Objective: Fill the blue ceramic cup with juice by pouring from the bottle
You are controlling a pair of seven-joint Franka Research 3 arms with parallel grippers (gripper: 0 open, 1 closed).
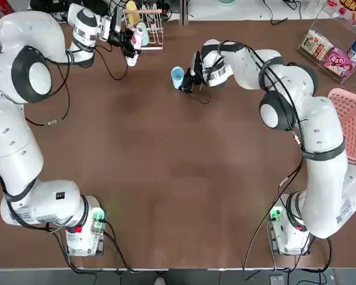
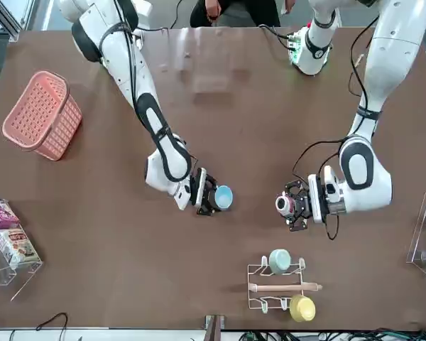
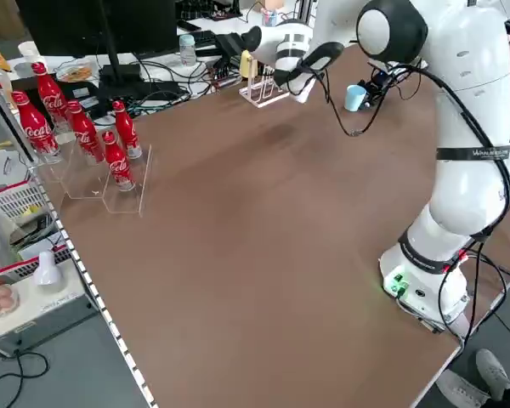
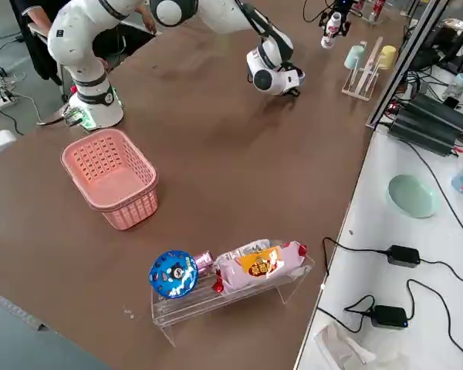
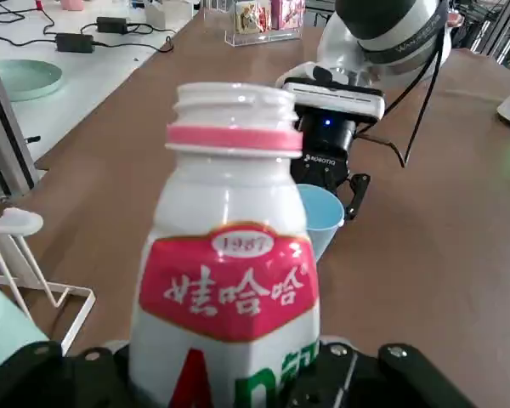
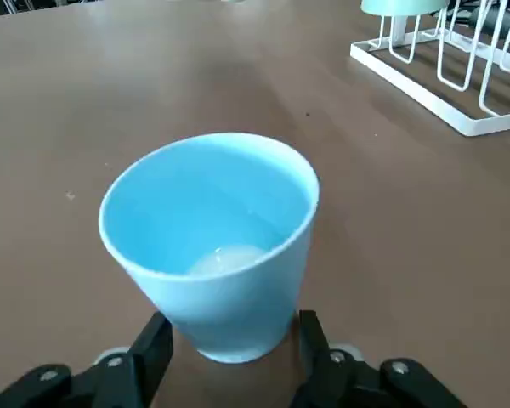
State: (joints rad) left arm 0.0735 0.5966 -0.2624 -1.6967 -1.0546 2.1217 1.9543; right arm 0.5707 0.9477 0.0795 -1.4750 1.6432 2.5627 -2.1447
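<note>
The bottle [image 5: 234, 255] is white with a red label and a pink neck ring, and its mouth is uncapped. My left gripper [image 1: 130, 44] is shut on its lower body and holds it above the table at the far left, beside the drying rack. In the front view the bottle [image 2: 284, 204] lies roughly level, mouth toward the cup. The blue ceramic cup [image 6: 212, 246] is light blue, with only a pale patch showing at its bottom. It sits at the far middle of the table [image 1: 177, 76]. My right gripper [image 6: 229, 340] is shut on its base from the side.
A white wire rack [image 2: 277, 285] holding a mint cup [image 2: 279, 260] and a yellow cup [image 2: 302, 307] stands just behind the bottle. A pink basket [image 1: 350, 122] is at the right edge. A clear snack holder [image 1: 329, 50] is at the far right. Red cola bottles [image 3: 85, 127] line the left edge.
</note>
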